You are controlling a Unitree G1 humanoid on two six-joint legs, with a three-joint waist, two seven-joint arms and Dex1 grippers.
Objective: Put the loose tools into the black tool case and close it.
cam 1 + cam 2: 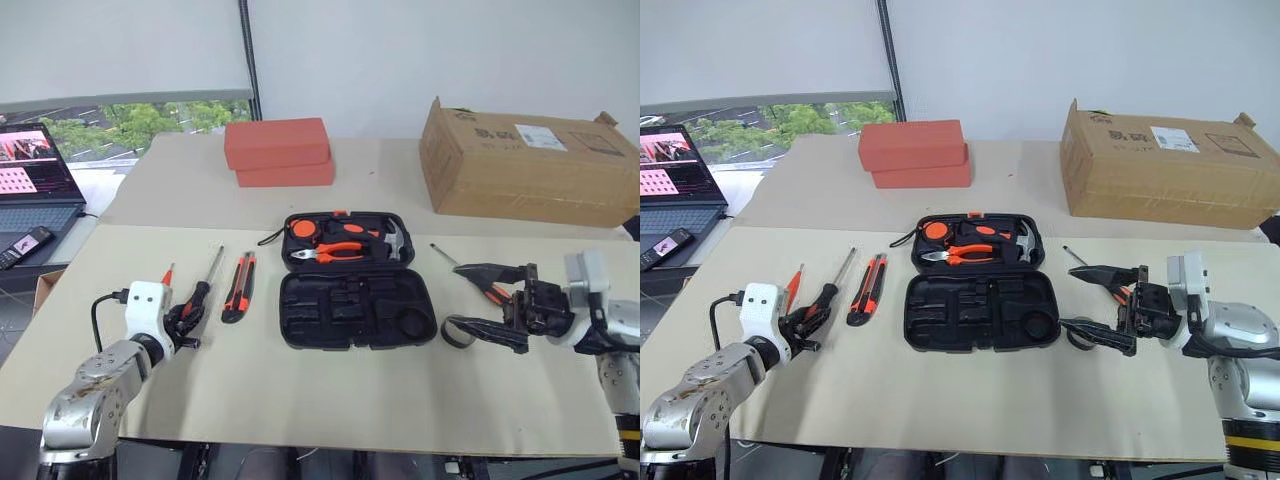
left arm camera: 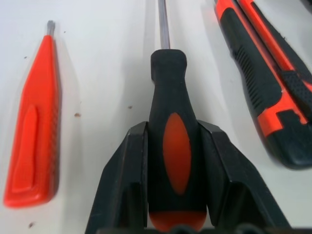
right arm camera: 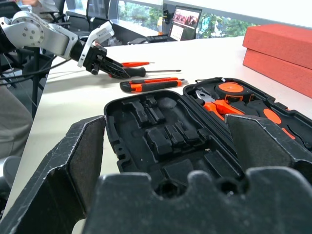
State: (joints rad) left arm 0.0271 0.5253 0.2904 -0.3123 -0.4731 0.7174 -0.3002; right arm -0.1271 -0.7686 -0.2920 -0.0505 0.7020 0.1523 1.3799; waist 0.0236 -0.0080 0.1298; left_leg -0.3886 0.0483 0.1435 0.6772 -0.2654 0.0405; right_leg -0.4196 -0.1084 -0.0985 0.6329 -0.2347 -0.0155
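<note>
Left claw [image 1: 186, 325] sits low on my near-left side of the surface [image 1: 300, 400], its two fingers [image 2: 122, 185] pressed against either side of a black-and-orange screwdriver [image 2: 171, 146] at the handle. That tool lies flat, and its shaft runs out past the edge of the wrist view, so I cannot see the tip there. Just beside it lies the slim orange screwdriver [image 2: 34, 141], apart from the claw. On the other side lies the utility knife [image 1: 239, 287], which the wrist view cuts off at its edge.

Moving across, the black tool case [image 1: 355, 310] lies wide open in the middle. Its far half holds the orange-handled pliers [image 1: 335, 250] and the hammer [image 1: 394, 240]; the near half shows bare moulded slots. Behind it two red boxes [image 1: 278, 152] are stacked.

Right of the case, my right claw [image 1: 485, 300] hangs level with its fingers spread wide, pointing toward the case and pinching nothing. Behind its upper finger I glimpse an orange handle and a thin shaft [image 1: 443, 255], mostly hidden. Under the lower finger a dark ring [image 1: 455, 332] lies on the surface; I take it for the tape, though it is hard to make out. Farther back sits a cardboard box [image 1: 525, 165].
</note>
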